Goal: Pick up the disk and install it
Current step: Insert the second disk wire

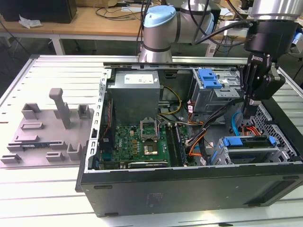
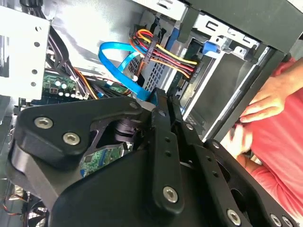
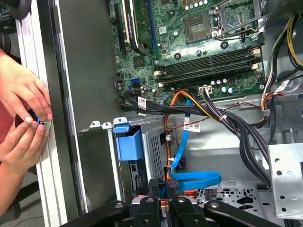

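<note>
Exterior view: the hand point(image 1: 249, 105), its fingers narrowed together and holding nothing, hangs inside the open computer case point(image 1: 189, 189) above the disk point(image 1: 248, 142), which sits in its bay near the case's front corner. A blue flat cable point(image 1: 235, 124) and orange wires point(image 1: 196, 150) crowd the space beside it. First wrist view: a person's hands point(image 3: 23, 118) work at the case's outer edge.

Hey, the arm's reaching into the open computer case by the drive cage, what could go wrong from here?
1. The claw hangs right beside the blue flat cable and the coloured wire bundle; either could snag on it.
2. A person's hand works at the case wall, close to the arm, so a bump or pinch seems possible.
</note>
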Tool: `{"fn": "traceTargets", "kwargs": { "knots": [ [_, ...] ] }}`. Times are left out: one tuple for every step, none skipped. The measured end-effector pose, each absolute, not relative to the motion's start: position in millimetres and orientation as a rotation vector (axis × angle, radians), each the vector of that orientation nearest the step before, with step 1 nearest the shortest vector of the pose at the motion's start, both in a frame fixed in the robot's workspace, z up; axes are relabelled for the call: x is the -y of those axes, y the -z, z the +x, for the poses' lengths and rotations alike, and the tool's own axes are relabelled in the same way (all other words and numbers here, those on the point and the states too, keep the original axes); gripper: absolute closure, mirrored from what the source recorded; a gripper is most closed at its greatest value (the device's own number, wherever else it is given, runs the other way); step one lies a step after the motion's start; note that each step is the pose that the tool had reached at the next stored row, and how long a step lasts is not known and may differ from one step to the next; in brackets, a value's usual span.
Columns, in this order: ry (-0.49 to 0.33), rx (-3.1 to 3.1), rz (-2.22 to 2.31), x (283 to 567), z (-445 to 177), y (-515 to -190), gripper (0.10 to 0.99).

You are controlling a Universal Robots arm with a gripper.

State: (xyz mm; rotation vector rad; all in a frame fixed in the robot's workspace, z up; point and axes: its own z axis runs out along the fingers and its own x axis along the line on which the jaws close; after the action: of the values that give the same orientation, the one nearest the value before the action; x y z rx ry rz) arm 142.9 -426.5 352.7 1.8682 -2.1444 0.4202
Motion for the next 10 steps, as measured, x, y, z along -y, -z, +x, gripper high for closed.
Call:
{"fn": "traceTargets", "kwargs": {
  "knots": [
    [-0.405, 2.154, 1.876, 432, 143, -353, 0.922],
    [-0.4, 2.157, 1.879, 434, 143, -353, 0.922],
    [-0.395, 2.16, 1.882, 436, 143, -353, 0.922],
    [-0.391, 2.162, 1.884, 438, 143, -353, 0.922],
    [-0.388, 2.163, 1.885, 440, 143, -353, 0.922],
    [-0.386, 2.165, 1.886, 443, 143, -353, 0.922],
    [-0.382, 2.167, 1.888, 445, 143, -353, 0.922],
    [-0.379, 2.169, 1.89, 447, 143, -353, 0.922],
    [-0.374, 2.172, 1.892, 449, 143, -353, 0.922],
    [-0.37, 2.174, 1.895, 452, 143, -353, 0.922]
  ]
}}
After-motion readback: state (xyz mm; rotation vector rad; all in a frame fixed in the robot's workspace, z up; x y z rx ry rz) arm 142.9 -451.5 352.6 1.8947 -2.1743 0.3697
